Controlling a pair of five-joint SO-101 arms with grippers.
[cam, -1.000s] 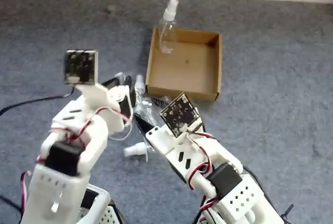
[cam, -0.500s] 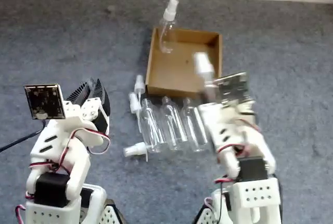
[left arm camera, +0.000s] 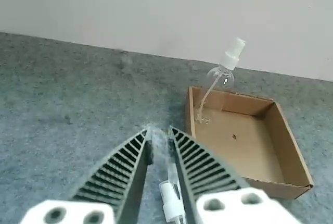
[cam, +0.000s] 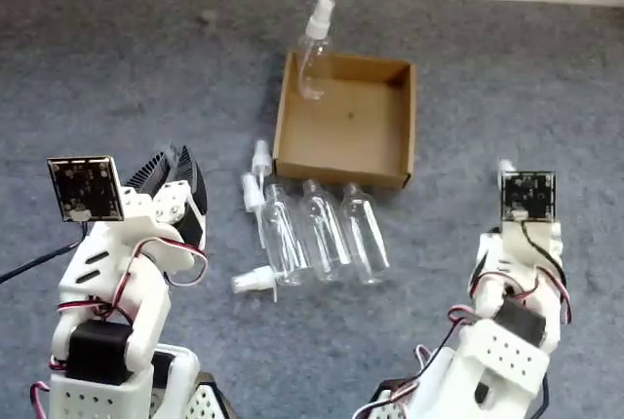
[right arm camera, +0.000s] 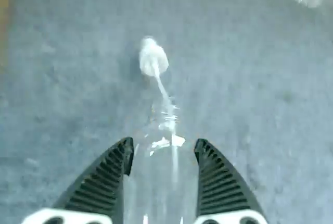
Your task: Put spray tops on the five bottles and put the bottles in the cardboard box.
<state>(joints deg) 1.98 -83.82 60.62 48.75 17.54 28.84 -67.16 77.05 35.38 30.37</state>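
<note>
My right gripper [right arm camera: 162,146] is shut on a clear bottle [right arm camera: 160,182], held up at the right of the table. A white spray top [right arm camera: 153,59] sits above the bottle's neck, its tube running down inside. That spray top [cam: 505,166] peeks over the right arm's camera board. Three uncapped bottles [cam: 325,231] lie side by side in front of the cardboard box [cam: 343,173]. Loose spray tops [cam: 255,281] lie to their left. A capped bottle [cam: 314,49] stands at the box's far left corner. My left gripper [left arm camera: 159,131] hangs shut and holds nothing, left of the bottles.
Grey carpet covers the table. The box's floor [left arm camera: 244,146] is bare apart from the standing bottle's base at its corner. Two more spray tops [cam: 255,173] lie by the box's near left corner. A pale wall runs along the far edge.
The right arm swung out from the middle to the right and drew back, carrying the bottle with its spray top. The left arm pulled back a second ago and has since kept still.
</note>
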